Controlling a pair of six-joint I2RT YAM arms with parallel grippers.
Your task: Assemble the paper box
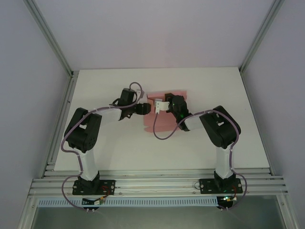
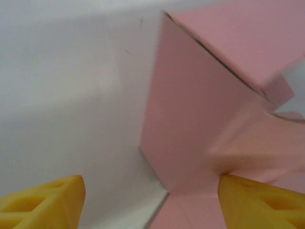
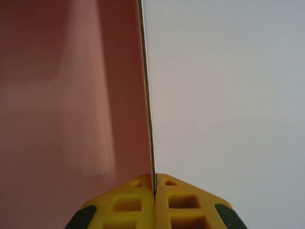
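Right gripper (image 3: 155,191) is pinched tight on 1 thin upright wall of the pink paper box (image 3: 71,95). Left gripper (image 2: 152,202) has its fingers apart around a folded corner, mid-table (image 1: 119,152). The card is smooth, matte and flimsy, so a crooked squeeze there could crease it or yank it out of that pinch.

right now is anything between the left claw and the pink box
Nothing visible. The open left claw faces the paper box directly, one finger right beside its card. The right claw is shut on a panel edge.
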